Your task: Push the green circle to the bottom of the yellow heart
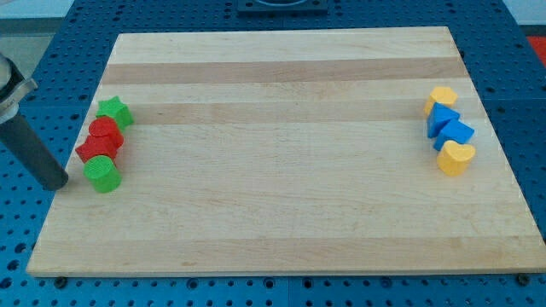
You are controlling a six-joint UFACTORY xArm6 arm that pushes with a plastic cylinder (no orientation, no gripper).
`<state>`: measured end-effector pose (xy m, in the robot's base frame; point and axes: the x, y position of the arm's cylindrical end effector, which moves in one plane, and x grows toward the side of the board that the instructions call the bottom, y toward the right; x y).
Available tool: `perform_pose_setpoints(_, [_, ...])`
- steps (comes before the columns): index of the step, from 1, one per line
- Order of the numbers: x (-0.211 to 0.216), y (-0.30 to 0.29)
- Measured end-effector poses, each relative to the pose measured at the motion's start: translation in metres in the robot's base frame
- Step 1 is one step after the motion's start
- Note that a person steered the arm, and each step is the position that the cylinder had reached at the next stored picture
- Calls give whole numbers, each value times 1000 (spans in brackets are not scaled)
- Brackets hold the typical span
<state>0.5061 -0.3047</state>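
The green circle (102,173) lies near the board's left edge, at the bottom of a cluster with two red blocks (101,141) and a green star (113,111). The yellow heart (455,158) lies near the right edge, at the bottom of a cluster with two blue blocks (450,125) and a yellow block (442,98). My tip (58,183) is at the board's left edge, just left of the green circle, with a small gap between them.
The wooden board (281,222) rests on a blue perforated table. The rod slants up to the view's left edge.
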Motion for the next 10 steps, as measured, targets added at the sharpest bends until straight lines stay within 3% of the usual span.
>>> perform_pose_setpoints(1, [-10,14])
perform_pose_setpoints(3, [-2,188])
perform_pose_setpoints(4, [-2,201])
perform_pose_setpoints(6, [11,88])
perform_pose_setpoints(7, [43,103])
perform_pose_setpoints(9, [49,297])
perform_pose_setpoints(10, [50,261])
